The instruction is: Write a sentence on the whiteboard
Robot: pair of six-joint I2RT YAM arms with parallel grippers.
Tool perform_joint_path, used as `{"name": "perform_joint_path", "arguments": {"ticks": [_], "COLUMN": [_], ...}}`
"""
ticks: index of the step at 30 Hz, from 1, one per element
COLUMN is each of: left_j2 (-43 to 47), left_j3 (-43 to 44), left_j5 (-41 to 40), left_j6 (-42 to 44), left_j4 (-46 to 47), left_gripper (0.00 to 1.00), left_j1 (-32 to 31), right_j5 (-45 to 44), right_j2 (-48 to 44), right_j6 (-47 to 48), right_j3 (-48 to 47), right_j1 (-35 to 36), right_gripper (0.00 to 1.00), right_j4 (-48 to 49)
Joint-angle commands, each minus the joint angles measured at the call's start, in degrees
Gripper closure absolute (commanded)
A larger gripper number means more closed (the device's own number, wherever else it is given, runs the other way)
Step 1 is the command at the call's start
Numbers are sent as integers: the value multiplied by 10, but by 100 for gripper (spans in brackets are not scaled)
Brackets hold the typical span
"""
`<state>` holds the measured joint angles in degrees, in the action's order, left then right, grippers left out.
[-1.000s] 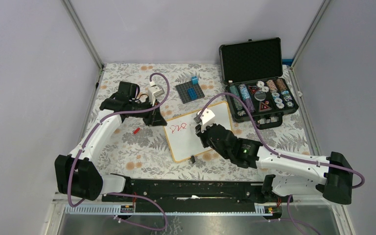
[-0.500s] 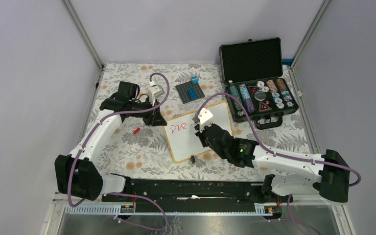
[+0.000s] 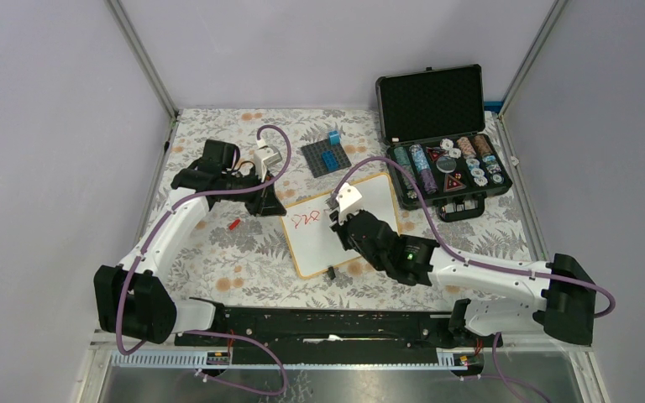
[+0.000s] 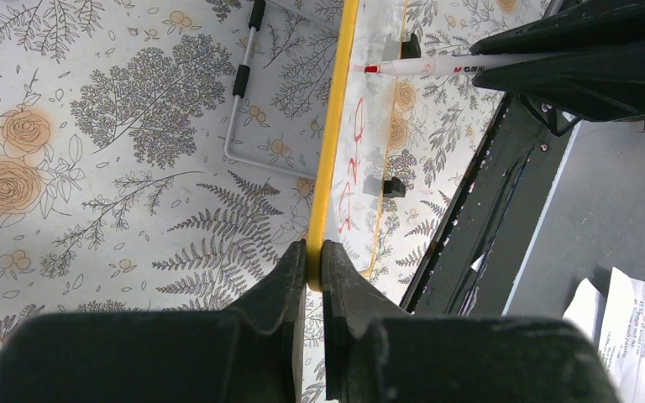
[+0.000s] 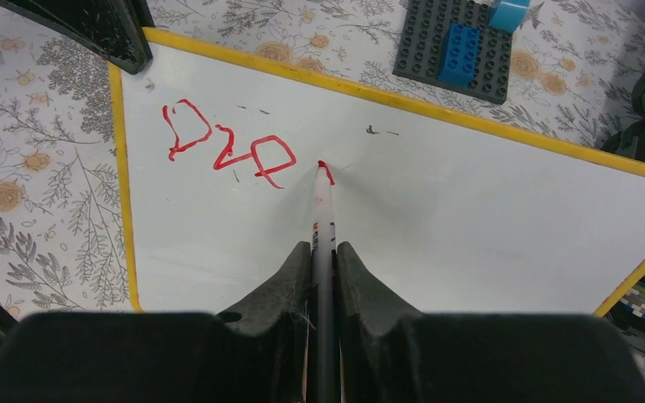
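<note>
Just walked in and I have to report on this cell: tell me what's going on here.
The right gripper is shut on a red marker, its tip touching the whiteboard just right of three red characters near the board's left end. The left gripper pinches the board's yellow frame at that left edge, apparently steadying it. The sentence is only begun: most of the white surface is bare.

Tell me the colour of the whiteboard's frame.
Yellow. The whiteboard frame shows best in the right wrist view.
</note>
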<state>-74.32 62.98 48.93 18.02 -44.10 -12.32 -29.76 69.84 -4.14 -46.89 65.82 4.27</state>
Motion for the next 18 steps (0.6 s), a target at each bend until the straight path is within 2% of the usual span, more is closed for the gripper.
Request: {"name": "perform_joint_path", "arguments": {"ticks": [1, 18], "left_j2": [7, 2], "left_j3": [11, 18], "left_j5": [12, 13], "left_j6": [10, 9], "left_j4": [-3, -3], "left_gripper": [100, 100], "left_j1": [-3, -3], "right_j5": [9, 35], "right_j2": [12, -9], "right_j6": [3, -6], "right_j3": [-19, 5], "right_j1": [-5, -6], "right_gripper": [100, 100], "right_j4": [26, -1]}}
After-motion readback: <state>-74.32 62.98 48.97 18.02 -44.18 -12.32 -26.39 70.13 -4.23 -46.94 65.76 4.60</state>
